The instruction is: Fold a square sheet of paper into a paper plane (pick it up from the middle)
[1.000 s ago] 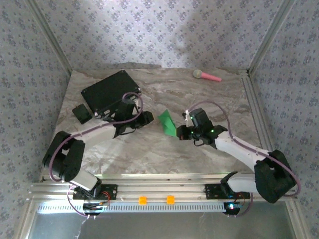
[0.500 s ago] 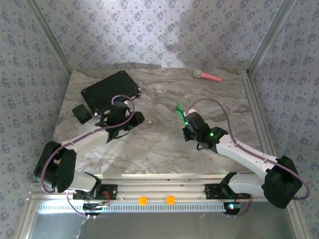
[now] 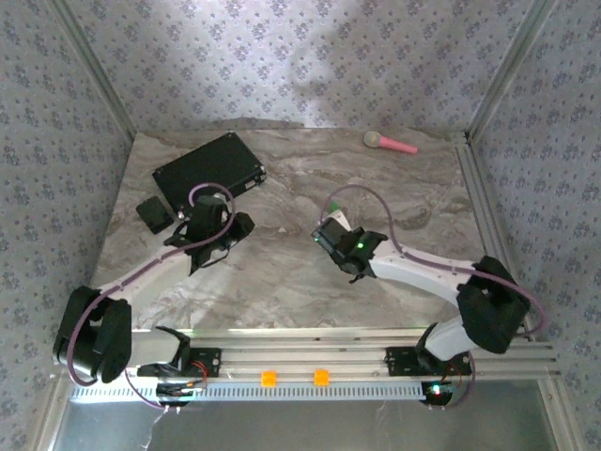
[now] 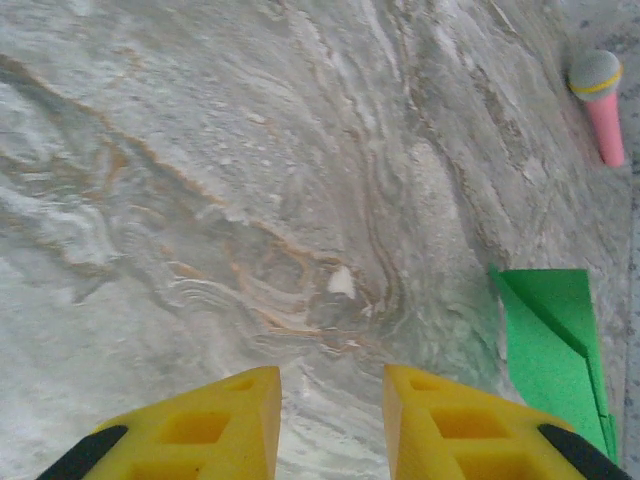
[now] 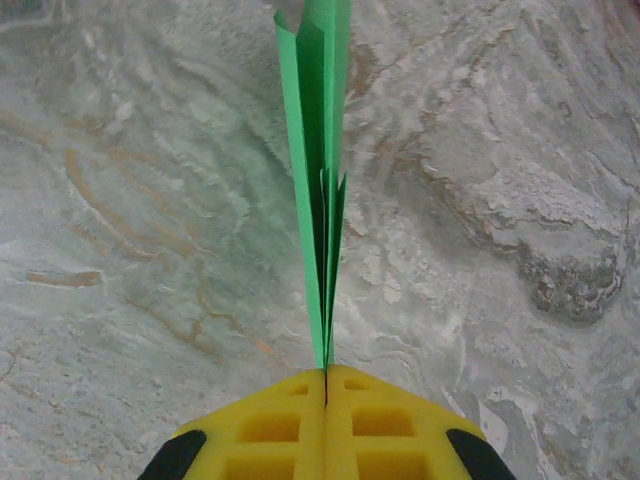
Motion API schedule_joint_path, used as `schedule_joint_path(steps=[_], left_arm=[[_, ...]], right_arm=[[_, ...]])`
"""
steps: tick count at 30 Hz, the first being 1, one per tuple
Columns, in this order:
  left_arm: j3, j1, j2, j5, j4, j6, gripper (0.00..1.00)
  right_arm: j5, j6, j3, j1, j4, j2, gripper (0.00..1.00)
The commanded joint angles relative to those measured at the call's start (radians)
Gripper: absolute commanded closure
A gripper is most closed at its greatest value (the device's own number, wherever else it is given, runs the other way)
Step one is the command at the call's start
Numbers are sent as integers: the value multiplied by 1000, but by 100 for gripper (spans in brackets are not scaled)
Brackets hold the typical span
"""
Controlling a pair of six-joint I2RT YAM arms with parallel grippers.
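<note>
Top view: left gripper beside the black case, right gripper over mid-table, the two well apart; left wrist view: yellow jaws partly apart on nothing, the green paper plane at the right edge. Right wrist view: jaws clamped together on the plane, its creased layers edge-on above the marble table; folding judged largely done, setting down seemingly left.

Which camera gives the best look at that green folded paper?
The left wrist camera: it faces the green paper broadside, showing its diagonal crease. The right wrist camera sees it edge-on, layers pinched in the right gripper. From overhead it's too hidden to make out.
</note>
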Motion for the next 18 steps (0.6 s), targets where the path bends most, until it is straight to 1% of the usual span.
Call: schedule_joint_path(steps=[1,3,8,11,12,14,15,16,17,18], left_arm=[[-29,21,-41,-21,-44,-16,67],[-42,29,-58,-22,-48,-22,67],[-66,38,-74,-26,-49,-31,66],[-71,40,-71,-23,-50,-33,66],[-70,40,-69,-23,-49,-32,66],[-67,40,-64,-19,-44,-30,65],[-65,40,-58,-13,-41,-30,65],[-61,40,-52,-5,-38,-26,65],[-57,40,-47,1,-40,-22,65],[-54,40,-40,10,-39,-20,65]], right_arm=[[46,-9,61,53,-63,85,98],[35,-14,87,83,-68,132,96],[-71,-20,143,136,-72,228,88],[-187,14,165,138,-73,254,77],[-241,21,166,135,-61,252,73],[-389,32,172,118,-35,243,66],[-461,49,171,102,-15,227,61],[-538,70,156,84,22,205,53],[-602,83,137,64,62,176,49],[-681,87,113,39,104,142,48]])
